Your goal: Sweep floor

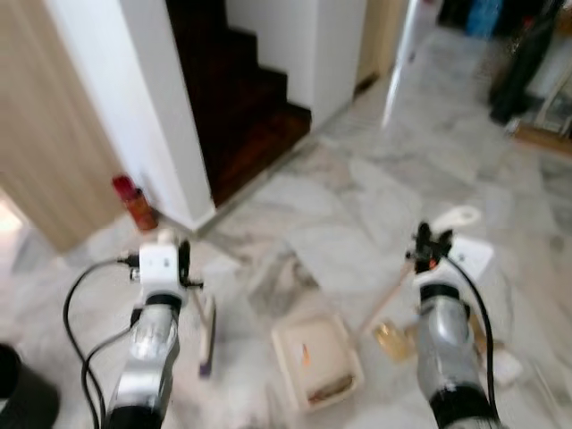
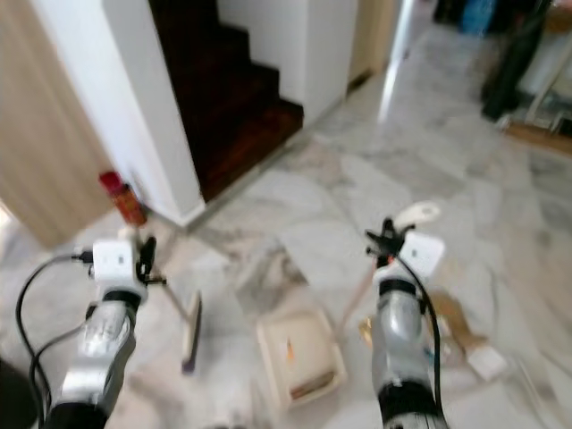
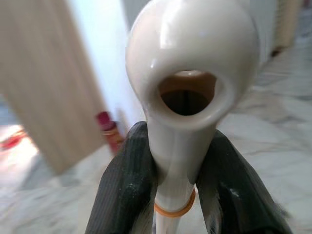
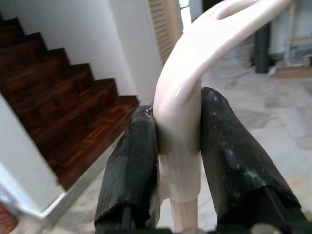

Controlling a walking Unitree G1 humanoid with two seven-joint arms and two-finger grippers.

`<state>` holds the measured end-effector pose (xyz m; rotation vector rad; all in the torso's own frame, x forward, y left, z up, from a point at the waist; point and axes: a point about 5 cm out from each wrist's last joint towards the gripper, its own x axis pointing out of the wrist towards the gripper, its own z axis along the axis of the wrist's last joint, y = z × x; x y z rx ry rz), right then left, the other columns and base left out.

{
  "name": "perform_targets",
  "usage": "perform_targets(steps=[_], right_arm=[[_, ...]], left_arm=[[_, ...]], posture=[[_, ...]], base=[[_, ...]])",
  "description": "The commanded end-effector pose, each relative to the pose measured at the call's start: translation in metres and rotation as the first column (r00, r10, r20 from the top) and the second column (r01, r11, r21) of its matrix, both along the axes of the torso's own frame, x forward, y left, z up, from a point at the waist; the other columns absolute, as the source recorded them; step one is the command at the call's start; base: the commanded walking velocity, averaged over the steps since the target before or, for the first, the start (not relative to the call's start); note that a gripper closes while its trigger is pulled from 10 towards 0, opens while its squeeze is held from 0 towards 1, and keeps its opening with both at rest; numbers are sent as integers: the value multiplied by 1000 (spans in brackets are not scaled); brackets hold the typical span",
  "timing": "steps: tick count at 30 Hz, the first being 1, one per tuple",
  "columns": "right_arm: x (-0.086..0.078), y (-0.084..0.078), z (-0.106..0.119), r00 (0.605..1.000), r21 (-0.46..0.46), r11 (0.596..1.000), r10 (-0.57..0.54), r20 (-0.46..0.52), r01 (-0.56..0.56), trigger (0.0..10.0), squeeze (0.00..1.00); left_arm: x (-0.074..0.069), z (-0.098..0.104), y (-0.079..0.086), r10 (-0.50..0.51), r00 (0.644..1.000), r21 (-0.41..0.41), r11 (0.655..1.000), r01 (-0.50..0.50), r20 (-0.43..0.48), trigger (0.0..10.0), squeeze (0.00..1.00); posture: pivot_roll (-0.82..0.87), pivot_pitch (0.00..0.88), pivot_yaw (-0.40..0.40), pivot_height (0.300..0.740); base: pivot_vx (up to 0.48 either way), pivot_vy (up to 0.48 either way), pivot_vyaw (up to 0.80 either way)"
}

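Broom handle [image 3: 187, 97] — between left pincer [image 3: 175, 195] fingers.

On the floor [image 1: 357, 206] just ahead of the robot lies a dustpan [image 1: 315, 357], between its two arms. A broom head [image 1: 206, 335] rests on the floor just left of the dustpan. Further ahead, a staircase [image 1: 241, 98] rises behind a wall corner [image 1: 170, 134]. A canister [image 1: 136, 204] stands at the foot of that corner, on its left side. Some flat items [image 1: 496, 353] lie on the floor right of the right arm.
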<state>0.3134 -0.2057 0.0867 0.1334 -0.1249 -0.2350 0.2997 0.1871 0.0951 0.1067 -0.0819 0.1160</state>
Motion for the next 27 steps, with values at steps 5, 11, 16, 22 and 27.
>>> perform_targets(steps=[5,11,16,22,27], right_arm=[[2,-1,7,999,19,1000,-13,42,12,10000,0],[3,1,7,999,21,1000,-8,43,7,10000,0],[3,2,7,999,23,1000,-4,46,3,10000,0],[3,2,7,999,25,1000,-5,46,3,10000,0],[2,2,6,999,24,1000,-1,44,0,10000,0]], left_arm=[[5,14,-2,-11,998,18,1000,10,57,10000,0],[5,14,-2,-10,998,19,1000,9,57,10000,0],[4,14,-2,-9,998,20,1000,8,56,10000,0],[2,13,-2,-12,999,21,1000,10,53,10000,0],[2,13,-3,-11,999,21,1000,10,51,10000,0]], posture=[[78,9,33,740],[82,8,33,740],[82,10,33,740],[82,15,33,740],[85,17,31,740]], base=[[0,0,779],[0,0,777],[0,0,775],[0,0,776],[0,0,768]])
